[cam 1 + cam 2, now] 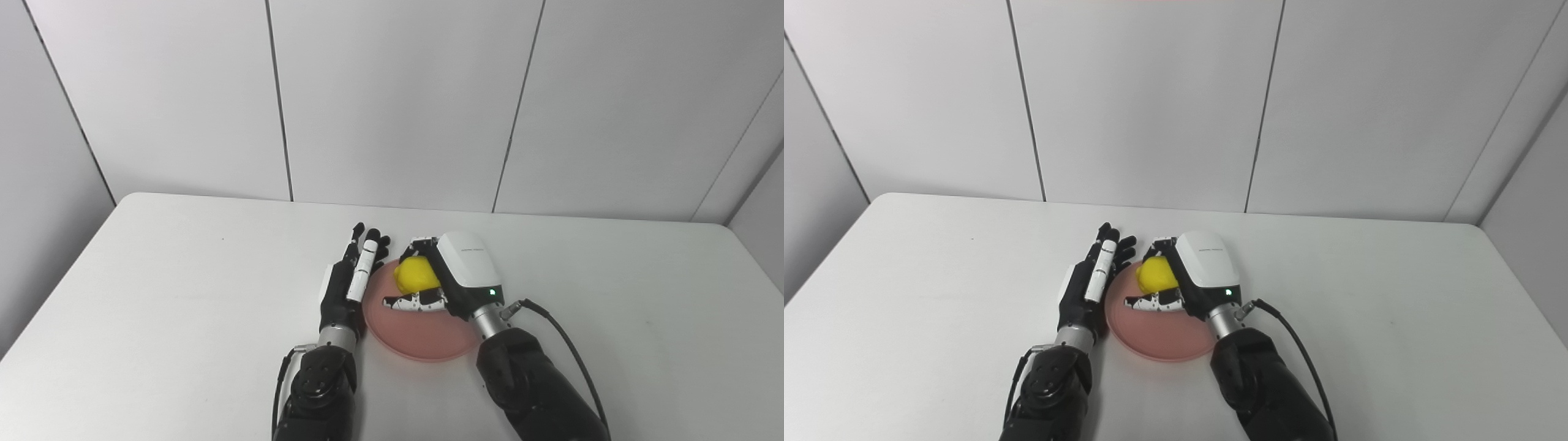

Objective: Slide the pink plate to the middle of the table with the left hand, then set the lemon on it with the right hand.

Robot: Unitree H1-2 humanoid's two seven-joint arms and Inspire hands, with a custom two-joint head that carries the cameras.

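Left eye view
Table: a white, smooth, rectangular table (184, 294) stands before a wall of pale grey panels (392, 104).
Plate: the round, flat pink plate (422, 337) lies near the middle of the table, a little toward the near edge.
Lemon: the bright yellow lemon (415, 274) is over the far part of the pink plate; if it touches the plate, I cannot tell.
Right hand: the black and white right hand (450, 275) is clamped on the lemon, its fingers curled over the far side and its spotted thumb (413, 301) below the fruit on the near side.
Left hand: the black left hand (350, 282) lies on its edge along the left rim of the plate, fingers spread apart and pointing away from the robot; it holds nothing.
Cable: a black cable (569, 349) runs from the right wrist along the forearm.

Right eye view
Plate: the plate (1164, 334) is between the two forearms.
Lemon: the lemon (1157, 274) sits inside the grip of the right hand (1191, 275), above the far half of the plate.
Left hand: the left hand (1093, 282) is just beside the left rim of the plate; whether it touches the rim is not clear.
Table: the rest of the table (1396, 294) shows only its white surface.
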